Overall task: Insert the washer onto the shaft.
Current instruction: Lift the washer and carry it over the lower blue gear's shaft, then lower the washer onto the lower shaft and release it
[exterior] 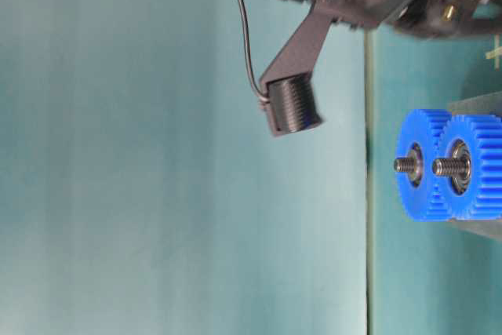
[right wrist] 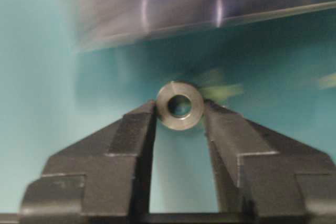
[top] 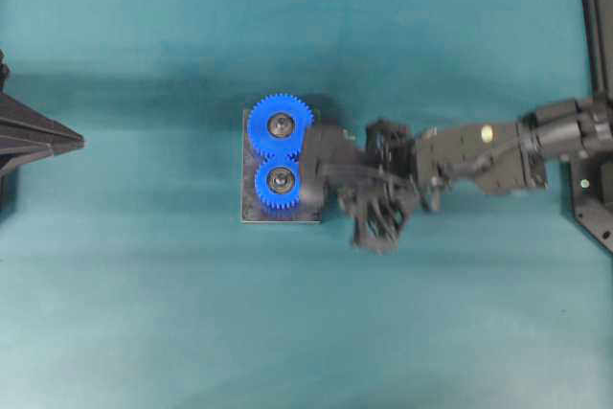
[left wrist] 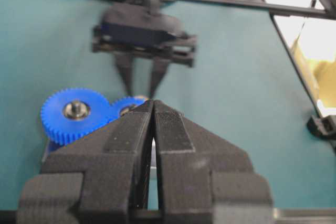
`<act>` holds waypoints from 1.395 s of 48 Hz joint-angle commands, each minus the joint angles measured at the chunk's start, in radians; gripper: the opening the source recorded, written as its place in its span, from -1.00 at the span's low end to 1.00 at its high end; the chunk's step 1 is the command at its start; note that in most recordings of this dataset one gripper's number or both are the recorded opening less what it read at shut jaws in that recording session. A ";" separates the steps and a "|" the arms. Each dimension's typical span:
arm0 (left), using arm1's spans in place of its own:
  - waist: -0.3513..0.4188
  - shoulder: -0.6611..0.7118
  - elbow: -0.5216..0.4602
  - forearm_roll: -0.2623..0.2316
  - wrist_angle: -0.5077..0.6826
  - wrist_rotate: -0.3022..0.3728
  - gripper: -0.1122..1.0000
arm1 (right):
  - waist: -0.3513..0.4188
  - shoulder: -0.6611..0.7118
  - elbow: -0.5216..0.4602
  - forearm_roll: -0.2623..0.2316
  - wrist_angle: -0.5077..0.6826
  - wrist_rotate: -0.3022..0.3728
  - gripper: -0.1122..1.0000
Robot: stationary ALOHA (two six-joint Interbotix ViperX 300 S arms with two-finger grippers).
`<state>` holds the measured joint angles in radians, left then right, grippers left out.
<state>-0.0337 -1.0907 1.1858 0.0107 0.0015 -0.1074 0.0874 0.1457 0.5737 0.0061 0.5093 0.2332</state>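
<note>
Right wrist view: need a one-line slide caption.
Right tool pinches the washer at its fingertips, near the blurred base plate.

Two blue gears (top: 280, 152) sit meshed on a dark plate (top: 251, 210), just beside the hand, on a teal table (top: 144, 313).

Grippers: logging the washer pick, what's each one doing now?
Left gripper: shut, empty.
Right gripper: closed on the washer.

The left pincer (left wrist: 153, 109), fingers pressed together, faces two blue gears (left wrist: 73, 114).
</note>
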 commanded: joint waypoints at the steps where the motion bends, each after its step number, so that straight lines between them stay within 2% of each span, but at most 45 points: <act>1: 0.002 0.005 -0.026 0.003 -0.012 -0.002 -0.67 | 0.000 -0.072 -0.063 0.000 0.049 0.008 -0.26; 10: 0.003 0.005 -0.025 0.003 -0.012 0.000 -0.67 | 0.002 -0.106 -0.149 0.000 0.158 0.005 -0.26; 22: 0.003 0.002 -0.023 0.002 -0.012 0.000 -0.67 | -0.005 -0.071 -0.253 -0.006 0.196 0.003 -0.26; 31: 0.002 -0.002 -0.020 0.003 -0.012 0.000 -0.67 | -0.017 -0.043 -0.321 -0.054 0.210 0.003 -0.26; 43: 0.002 -0.002 -0.017 0.002 -0.012 -0.002 -0.67 | -0.043 -0.006 -0.351 -0.066 0.216 -0.003 -0.26; 67: 0.002 -0.002 -0.020 0.003 -0.012 -0.003 -0.67 | -0.044 0.025 -0.370 -0.066 0.218 -0.009 -0.26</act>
<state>-0.0337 -1.0968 1.1858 0.0107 0.0000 -0.1089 0.0414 0.1871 0.2316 -0.0583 0.7302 0.2301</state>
